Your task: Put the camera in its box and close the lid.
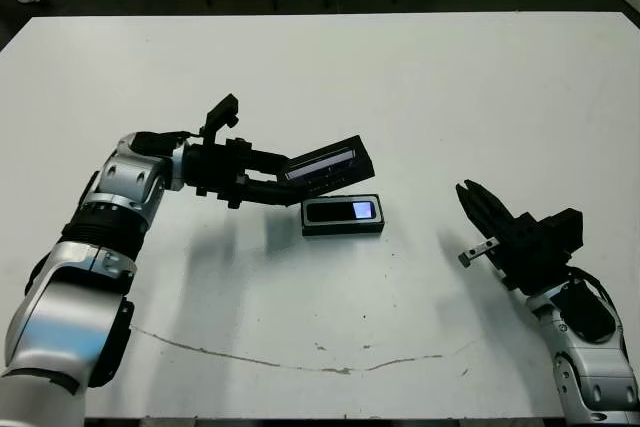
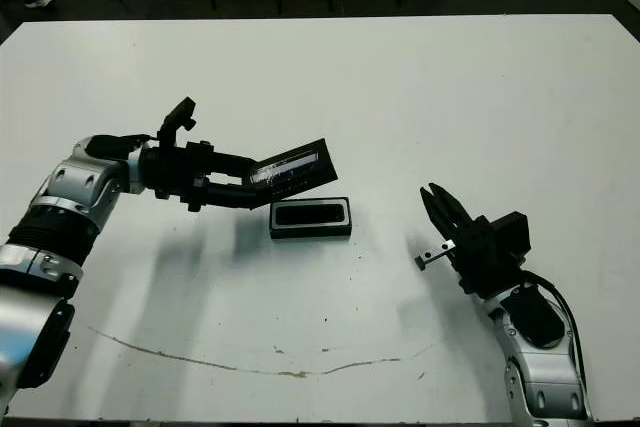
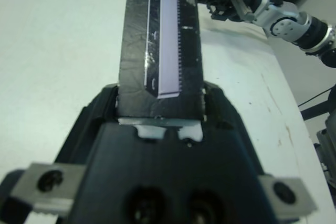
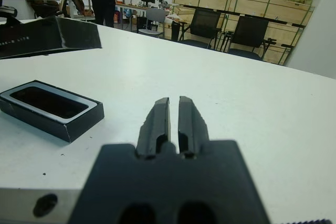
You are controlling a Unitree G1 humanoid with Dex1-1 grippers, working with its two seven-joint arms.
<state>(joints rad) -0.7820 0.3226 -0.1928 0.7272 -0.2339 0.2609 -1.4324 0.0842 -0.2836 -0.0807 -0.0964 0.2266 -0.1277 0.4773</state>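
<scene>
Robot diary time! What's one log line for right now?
left gripper: holds black rectangular lid with pale strip, tilted above box | slim black camera: inside shallow black box | right gripper: shut, empty, apart | lid: not on

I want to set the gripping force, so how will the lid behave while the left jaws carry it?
The lid probably handles as stiff: it juts tilted from the left gripper without sagging. It looks thin and hollow, so likely light. Its glossy black face could slip, since only one end is pinched.

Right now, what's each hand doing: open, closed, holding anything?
Left hand: closed on the lid, held tilted above the box.
Right hand: closed, empty.
</scene>
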